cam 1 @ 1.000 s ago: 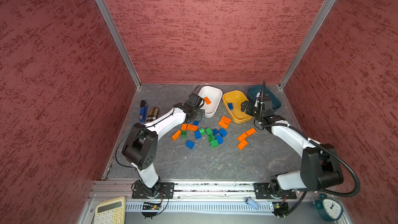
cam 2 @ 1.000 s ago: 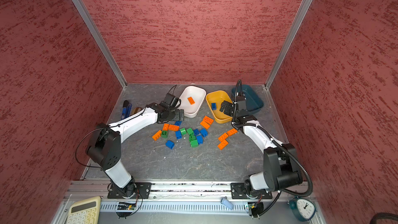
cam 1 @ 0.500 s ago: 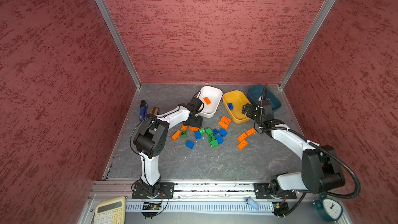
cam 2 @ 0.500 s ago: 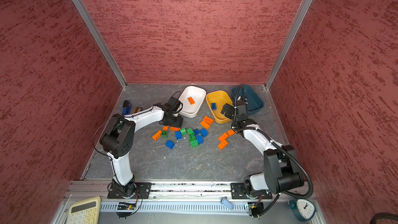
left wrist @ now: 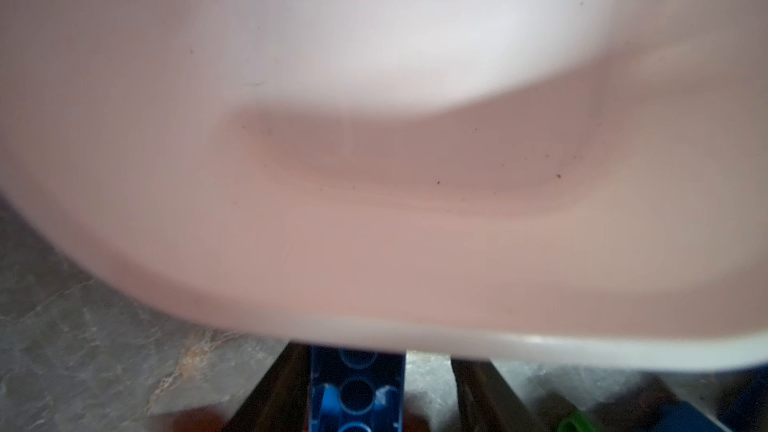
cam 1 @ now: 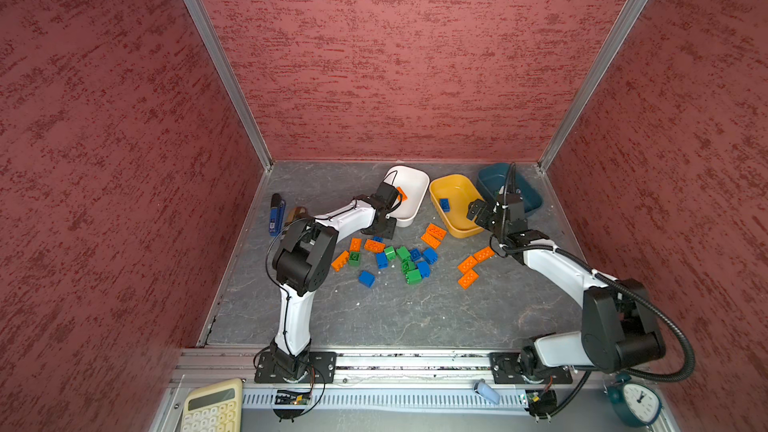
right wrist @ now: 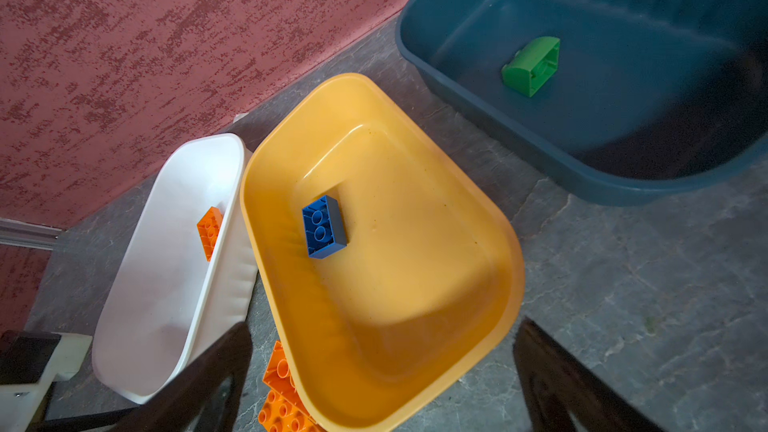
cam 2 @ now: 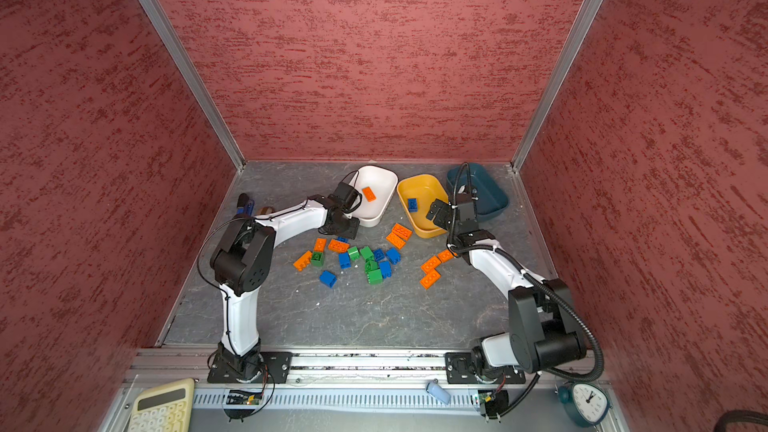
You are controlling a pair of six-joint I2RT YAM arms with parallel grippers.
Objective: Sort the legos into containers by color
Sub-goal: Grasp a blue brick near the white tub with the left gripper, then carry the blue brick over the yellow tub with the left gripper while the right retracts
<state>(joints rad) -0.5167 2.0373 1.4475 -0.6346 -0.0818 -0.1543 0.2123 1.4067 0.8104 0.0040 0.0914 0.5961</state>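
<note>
My left gripper (cam 1: pixel 384 231) is down on the floor against the near end of the white container (cam 1: pixel 417 184). Its jaws stand partly closed around a blue lego (left wrist: pixel 356 388): one finger (left wrist: pixel 286 384) touches it, and a gap shows to the other. My right gripper (right wrist: pixel 382 326) hangs open and empty over the near end of the yellow container (right wrist: pixel 415 284). The white one holds an orange lego (cam 2: pixel 368 194), the yellow a blue lego (right wrist: pixel 323 227), the teal container (right wrist: pixel 623 126) a green lego (right wrist: pixel 532 66). Several loose legos (cam 1: pixel 392 257) lie mid-floor.
Two orange bricks (cam 1: pixel 433 234) lie by the yellow tub's near corner, and three more (cam 1: pixel 471 268) under my right arm. A blue-and-black stapler-like object (cam 1: pixel 275 211) and a brown item (cam 1: pixel 296 214) lie by the left wall. A calculator (cam 1: pixel 212 407) and a clock (cam 1: pixel 636 403) sit beyond the front rail.
My left gripper dropped from beside the white tub to the floor and its jaws narrowed round a blue brick. My right gripper drifted slightly nearer, still open.
</note>
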